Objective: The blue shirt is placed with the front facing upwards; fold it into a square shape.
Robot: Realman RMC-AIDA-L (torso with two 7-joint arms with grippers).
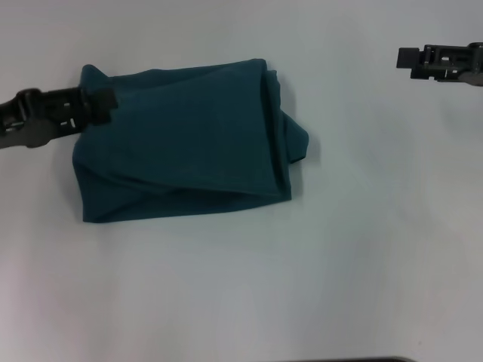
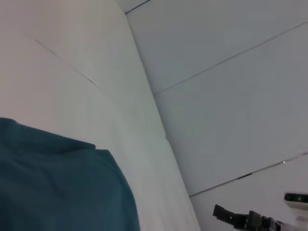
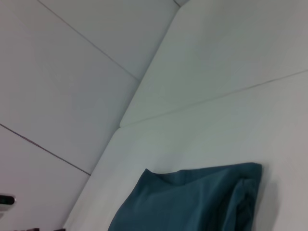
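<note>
A: At centre of the table (image 1: pixel 226 302), the shirt (image 1: pixel 181 151) is lying folded, a lump sticking out at 3 o'clock.

B: Left gripper (image 1: pixel 106 105)?

A: Touching its 10 o'clock corner; grip unclear. Right gripper (image 1: pixel 404 59) is hovering at 2 o'clock, well apart, fingers unreadable.

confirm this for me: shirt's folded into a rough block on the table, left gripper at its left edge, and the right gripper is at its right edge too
Not quite. In the head view the blue shirt is folded and the left gripper sits at its left edge, but the right gripper hangs well off to the right, clear of the cloth.
</note>
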